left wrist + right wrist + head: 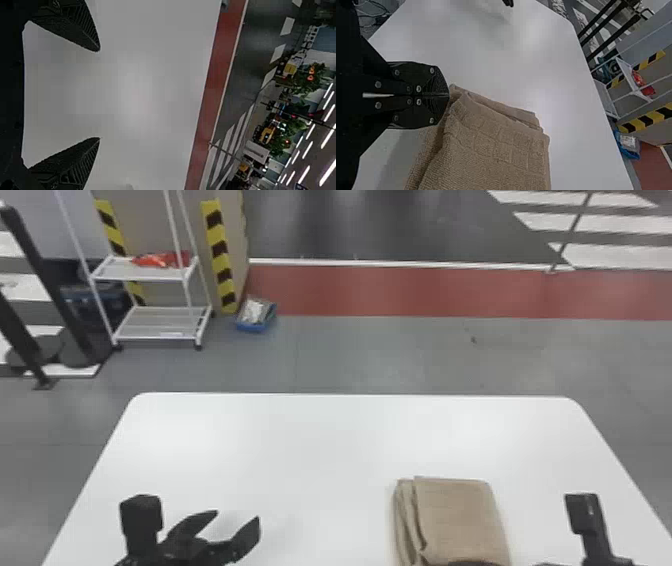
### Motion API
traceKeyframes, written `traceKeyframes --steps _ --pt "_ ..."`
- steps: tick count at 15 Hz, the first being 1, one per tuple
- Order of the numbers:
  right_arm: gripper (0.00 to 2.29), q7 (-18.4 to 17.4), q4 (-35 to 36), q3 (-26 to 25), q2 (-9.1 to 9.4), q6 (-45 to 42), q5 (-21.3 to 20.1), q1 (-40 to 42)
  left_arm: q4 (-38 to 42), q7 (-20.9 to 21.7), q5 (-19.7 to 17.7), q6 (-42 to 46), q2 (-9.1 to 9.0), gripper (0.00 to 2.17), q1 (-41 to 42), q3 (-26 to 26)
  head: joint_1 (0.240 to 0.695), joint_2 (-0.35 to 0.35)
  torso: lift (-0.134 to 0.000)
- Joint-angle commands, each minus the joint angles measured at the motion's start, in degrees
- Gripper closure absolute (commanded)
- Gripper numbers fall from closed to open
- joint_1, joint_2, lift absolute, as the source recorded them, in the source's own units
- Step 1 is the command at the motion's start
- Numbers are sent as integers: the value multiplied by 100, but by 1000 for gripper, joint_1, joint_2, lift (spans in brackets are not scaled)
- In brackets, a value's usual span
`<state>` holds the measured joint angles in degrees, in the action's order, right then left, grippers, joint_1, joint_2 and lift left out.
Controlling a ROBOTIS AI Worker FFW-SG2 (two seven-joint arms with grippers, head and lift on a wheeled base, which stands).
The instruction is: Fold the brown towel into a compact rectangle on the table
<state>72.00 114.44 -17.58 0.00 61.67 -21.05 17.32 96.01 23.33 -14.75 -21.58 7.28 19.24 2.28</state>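
Writing first: on the cart [142, 271], about 10 o'clock in head view, a pale strip [171, 334] on the lower shelf, poss. a label, too small to tell. L wrist view has a pale panel [256, 152] in the room behind, any wording on it too small to make out.

Now what's cut off. Towel [457, 515] is on the bench [300, 440] at 5 o'clock, near end lost past head view's bottom edge. Folded in layers, w/ loose folds stacked along its 9 o'clock side; R wrist view gets a band of woven squares nr one edge, and part of the towel is out of frame there too. Both arms run off the bottom of head view.

Pose: L gripper [237, 516] at 7 o'clock, over the bench, well apart from the towel, tips aimed approx 1 to 2 o'clock. Its jaws are spread wide, nothing betw. them, plain bench beyond. Cam stalk [141, 515] stands up at its 9 o'clock side.

R gripper [472, 563] at 5 o'clock, mostly hidden by the bottom edge, overlapping the towel's near part in head view; its cam stalk pokes up at 4 o'clock. R wrist view: R gripper [449, 95] has its jaws closed together, tips right at a towel corner. Can't tell if any cloth is pinched.
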Motion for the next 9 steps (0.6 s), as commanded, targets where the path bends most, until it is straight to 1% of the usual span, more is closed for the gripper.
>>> traceKeyframes --steps 1,3,4,5,6,7,9 --pt "2071 130 96 -70 5 34 -268 114 23 -30 -72 457 -8 73 63 -17 695 -55 0" --pt "2071 130 -53 -17 -97 262 -664 8 14 -56 -80 527 -16 73 80 -17 695 -65 0" --pt "2071 121 -185 9 -123 280 -778 -71 5 -56 -98 615 -16 73 98 -17 695 -72 0" --pt "2071 121 -343 36 -158 386 -962 -203 14 -56 -133 667 -8 73 115 -8 695 -91 0" --pt "2071 121 -528 44 -211 632 -1138 -352 14 -56 -159 703 1 73 124 -8 695 -98 0" --pt "2071 112 -642 53 -281 843 -1235 -466 14 -56 -159 703 1 73 124 1 695 -103 0" --pt "2071 33 -853 -17 -343 878 -1270 -660 5 -56 -168 703 10 73 133 9 695 -129 0"
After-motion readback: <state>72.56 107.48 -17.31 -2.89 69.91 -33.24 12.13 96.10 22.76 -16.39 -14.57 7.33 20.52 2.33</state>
